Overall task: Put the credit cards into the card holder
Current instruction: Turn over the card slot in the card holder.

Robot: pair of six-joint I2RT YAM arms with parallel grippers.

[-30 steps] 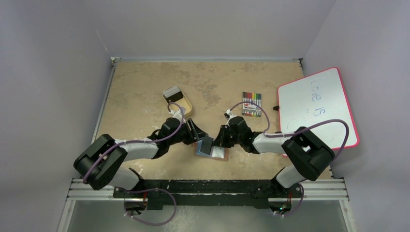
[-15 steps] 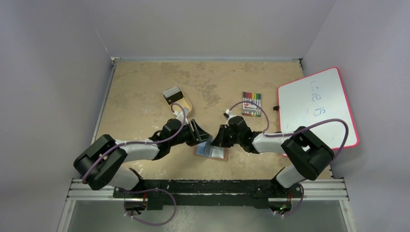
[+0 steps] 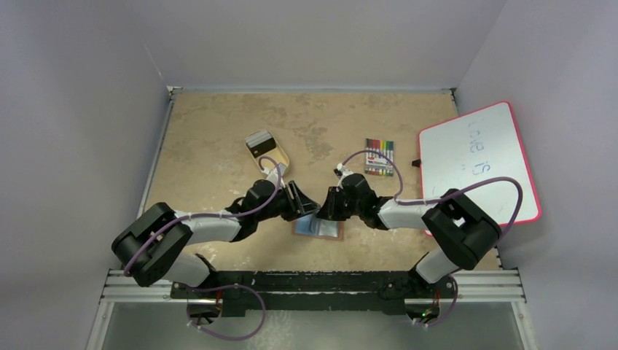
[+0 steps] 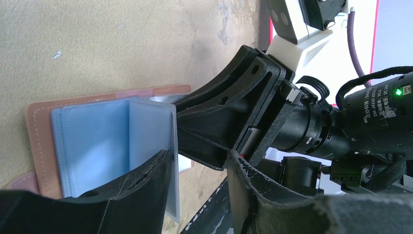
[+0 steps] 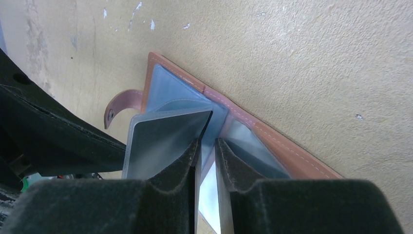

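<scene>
One tan tray [image 3: 281, 165] sits at the left of the bench [image 3: 211, 124], with two credit cards [image 3: 259, 144] showing in it, one grey-white and one black. The left gripper [image 3: 302, 205] hovers just beside the one card holder [image 3: 325, 230], its jaws part open and holding nothing. The holder lies open and flat near the middle of the front edge, blue inside. One clear pocket leaf [image 4: 151, 127] stands up from it. The right gripper [image 5: 208, 144] has narrow jaws, slightly open beside that leaf's edge. Further right lie one pack of markers [image 3: 379, 157] and one whiteboard [image 3: 474, 160].
</scene>
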